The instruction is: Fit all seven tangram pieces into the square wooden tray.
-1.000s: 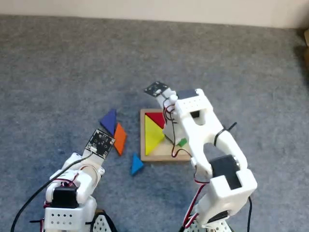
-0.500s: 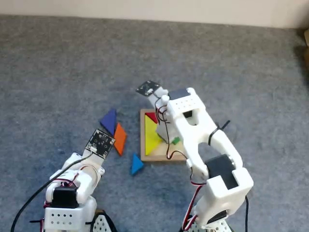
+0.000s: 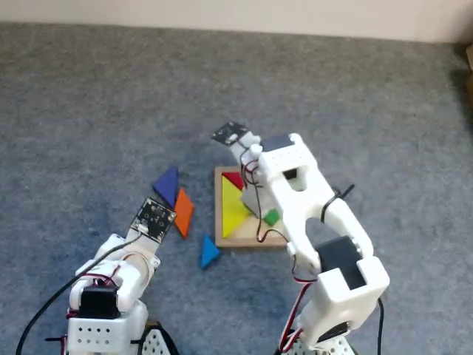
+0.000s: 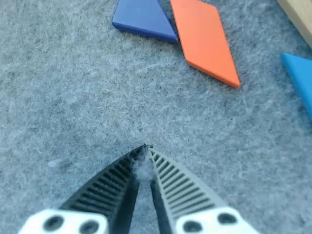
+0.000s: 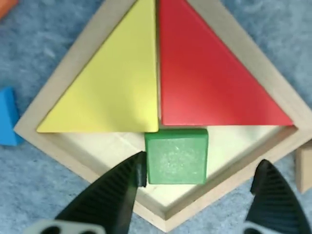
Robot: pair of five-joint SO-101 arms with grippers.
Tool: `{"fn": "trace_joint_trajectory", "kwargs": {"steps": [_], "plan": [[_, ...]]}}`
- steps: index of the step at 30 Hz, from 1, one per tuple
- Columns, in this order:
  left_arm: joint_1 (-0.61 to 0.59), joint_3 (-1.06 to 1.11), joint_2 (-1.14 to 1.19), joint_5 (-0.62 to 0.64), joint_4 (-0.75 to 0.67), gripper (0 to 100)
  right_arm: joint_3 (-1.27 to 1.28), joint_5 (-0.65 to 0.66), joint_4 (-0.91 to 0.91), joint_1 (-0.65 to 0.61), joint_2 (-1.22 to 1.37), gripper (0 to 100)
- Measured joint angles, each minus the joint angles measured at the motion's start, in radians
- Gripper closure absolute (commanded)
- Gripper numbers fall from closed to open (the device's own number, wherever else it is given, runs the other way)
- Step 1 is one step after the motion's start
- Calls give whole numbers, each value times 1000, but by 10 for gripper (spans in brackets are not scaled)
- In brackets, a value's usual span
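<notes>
Green square (image 5: 176, 156) lies inside the wooden tray (image 5: 165, 217), touching the yellow triangle (image 5: 117, 87) and red triangle (image 5: 200, 78). Right gripper (image 5: 202, 170) released, jaws straddling the square. Off the tray's yellow side, on carpet: orange parallelogram (image 4: 204, 41), dark blue triangle (image 4: 141, 17), light blue triangle (image 4: 300, 78). Left gripper (image 4: 143, 153) clenched, empty.

Wooden tray (image 3: 238, 239), frame centre: contains yellow triangle (image 3: 235, 211), red triangle (image 3: 236, 180) and green square (image 3: 272, 217). Right arm (image 3: 299, 185) overhangs it. Dark blue triangle (image 3: 168, 185), orange parallelogram (image 3: 183, 211) and light blue triangle (image 3: 209, 252) lie left of tray.
</notes>
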Motion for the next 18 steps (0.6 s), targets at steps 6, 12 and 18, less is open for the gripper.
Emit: {"fn": "trace_joint_trajectory", "kwargs": {"steps": [6,12,18], "plan": [[0,0,0,0,0,994,-12,0,12,6,0,670],[0,0,0,0,0,994,-112,-66,40,110,-49,670],[0,0,0,0,0,994,-239,-160,40,184,-57,670]]}}
